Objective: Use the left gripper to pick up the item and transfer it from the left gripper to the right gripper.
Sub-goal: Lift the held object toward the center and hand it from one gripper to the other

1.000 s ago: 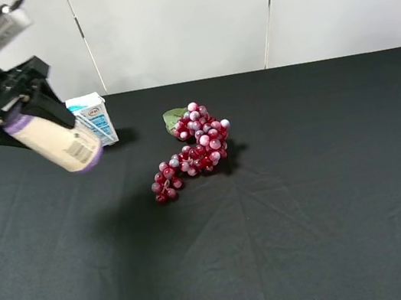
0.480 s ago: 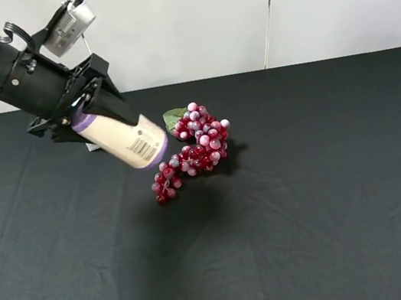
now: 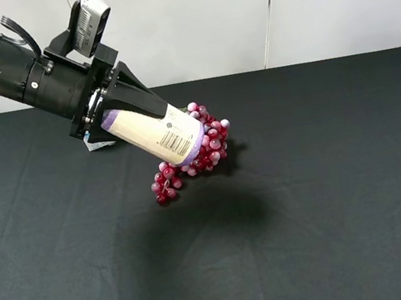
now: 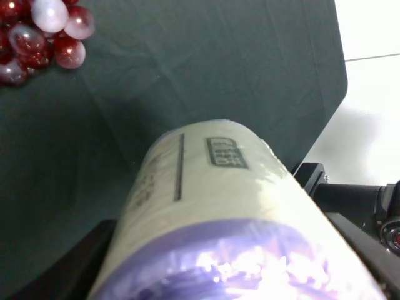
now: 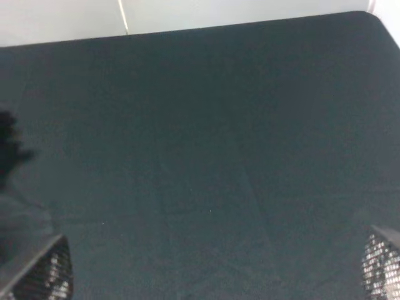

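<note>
Moved rightward since last frame: my left pincer (image 3: 125, 110), clamped on the item (image 3: 158, 132); grape bunch (image 3: 211, 144) ahead, below. Right pincer (image 5: 212, 265) apart.

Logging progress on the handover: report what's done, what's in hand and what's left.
Done: the left gripper is shut on the item, holding it tilted above the black table near the red grapes. In hand: presenting it for the handover, it seems. Left: the right gripper is open and empty, and absent from the high view; the transfer is not yet made.
</note>
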You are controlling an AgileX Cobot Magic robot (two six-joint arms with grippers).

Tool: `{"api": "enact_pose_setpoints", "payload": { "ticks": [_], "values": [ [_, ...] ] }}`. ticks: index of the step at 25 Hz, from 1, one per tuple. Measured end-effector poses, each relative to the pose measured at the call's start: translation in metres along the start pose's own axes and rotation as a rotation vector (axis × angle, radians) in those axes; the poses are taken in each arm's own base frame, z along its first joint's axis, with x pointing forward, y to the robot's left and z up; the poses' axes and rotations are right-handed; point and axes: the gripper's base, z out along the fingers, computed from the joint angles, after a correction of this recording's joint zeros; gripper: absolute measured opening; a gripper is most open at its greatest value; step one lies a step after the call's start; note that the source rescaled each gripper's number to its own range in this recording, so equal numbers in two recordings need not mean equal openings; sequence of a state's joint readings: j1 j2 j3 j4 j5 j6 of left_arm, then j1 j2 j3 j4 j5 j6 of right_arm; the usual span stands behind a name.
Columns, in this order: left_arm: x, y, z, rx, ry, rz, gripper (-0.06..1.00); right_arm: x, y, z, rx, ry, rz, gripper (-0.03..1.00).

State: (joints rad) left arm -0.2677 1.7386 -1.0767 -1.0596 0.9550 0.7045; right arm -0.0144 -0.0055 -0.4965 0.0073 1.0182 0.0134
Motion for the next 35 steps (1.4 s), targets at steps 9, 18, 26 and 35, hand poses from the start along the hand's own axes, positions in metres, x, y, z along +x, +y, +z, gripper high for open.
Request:
{"api": "enact_pose_setpoints", "payload": {
  "ticks": [9,18,26,35],
  "values": [
    [-0.001,0.0,0.0,0.005,-0.008,0.001,0.01,-0.057,0.008,0.024,-0.09,0.131,-0.068,1.0],
    [-0.001,0.0,0.0,0.004,-0.01,0.002,0.01,-0.101,0.049,0.087,-0.389,0.183,-0.277,1.0],
    [-0.002,0.0,0.0,-0.002,-0.016,0.002,0.01,-0.125,0.13,0.124,-0.664,0.179,-0.537,1.0],
    [-0.003,0.001,0.0,-0.007,-0.028,0.0,0.01,-0.124,0.176,0.156,-0.731,0.209,-0.612,1.0]
  ]
}}
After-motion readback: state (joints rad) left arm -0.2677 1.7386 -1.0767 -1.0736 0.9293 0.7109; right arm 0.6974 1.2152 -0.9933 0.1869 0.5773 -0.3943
